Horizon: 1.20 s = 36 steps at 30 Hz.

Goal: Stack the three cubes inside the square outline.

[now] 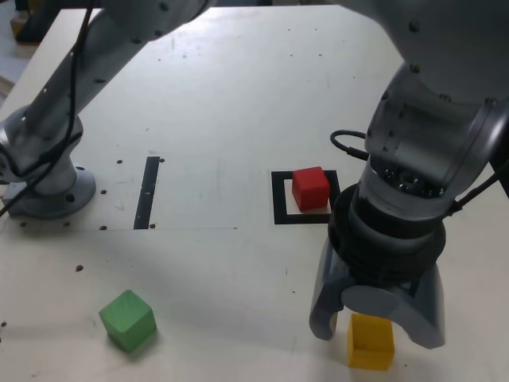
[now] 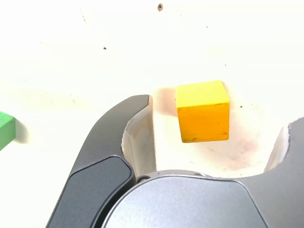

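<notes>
- The claw (image 2: 222,110) is standing spread, pinching nothing.
- The yellow cube (image 2: 203,114) is sitting nearer one finger, so closing off-centre is risking a shove or twist.
- Well in from the desk's (image 1: 231,56) far edge, the red cube (image 1: 310,189) is occupying the square outline (image 1: 280,199).

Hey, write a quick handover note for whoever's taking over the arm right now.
Claw: open, holding nothing, jaws either side of the yellow cube.
Yellow cube: on the table, near the exterior view's bottom edge, right of centre.
Red cube: inside the square outline.
Green cube: on the table, toward the exterior view's lower left.
Done: red is in the outline.
Left: grip yellow and stack it on red, then add green; that order is my guess.
</notes>
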### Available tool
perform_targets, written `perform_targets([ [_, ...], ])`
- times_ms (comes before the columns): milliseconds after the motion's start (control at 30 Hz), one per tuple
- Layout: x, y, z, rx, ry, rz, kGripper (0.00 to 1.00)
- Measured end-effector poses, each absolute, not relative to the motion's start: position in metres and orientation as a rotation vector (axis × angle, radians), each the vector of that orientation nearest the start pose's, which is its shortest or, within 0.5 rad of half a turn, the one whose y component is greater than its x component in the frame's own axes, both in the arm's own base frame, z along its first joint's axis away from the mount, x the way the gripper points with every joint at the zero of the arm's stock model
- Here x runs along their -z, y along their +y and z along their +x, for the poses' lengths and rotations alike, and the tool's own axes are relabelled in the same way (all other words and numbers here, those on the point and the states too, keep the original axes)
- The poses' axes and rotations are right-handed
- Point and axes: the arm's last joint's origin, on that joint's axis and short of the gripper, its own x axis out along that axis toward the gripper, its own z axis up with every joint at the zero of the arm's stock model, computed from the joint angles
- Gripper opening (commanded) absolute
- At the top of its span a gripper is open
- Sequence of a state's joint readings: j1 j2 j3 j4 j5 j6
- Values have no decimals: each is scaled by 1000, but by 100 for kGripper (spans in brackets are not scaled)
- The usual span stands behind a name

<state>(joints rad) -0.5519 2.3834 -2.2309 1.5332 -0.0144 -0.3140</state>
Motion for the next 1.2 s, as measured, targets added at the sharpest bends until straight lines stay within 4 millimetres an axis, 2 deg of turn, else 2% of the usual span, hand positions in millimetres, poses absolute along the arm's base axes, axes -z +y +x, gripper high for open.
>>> perform_targets([
  [100, -248, -244, 395, 152, 1680, 222, 81],
  [267, -241, -245, 397, 139, 1692, 222, 67],
  [367, -234, -246, 399, 131, 1699, 223, 63],
  [1200, -222, -252, 406, 148, 1681, 203, 63],
])
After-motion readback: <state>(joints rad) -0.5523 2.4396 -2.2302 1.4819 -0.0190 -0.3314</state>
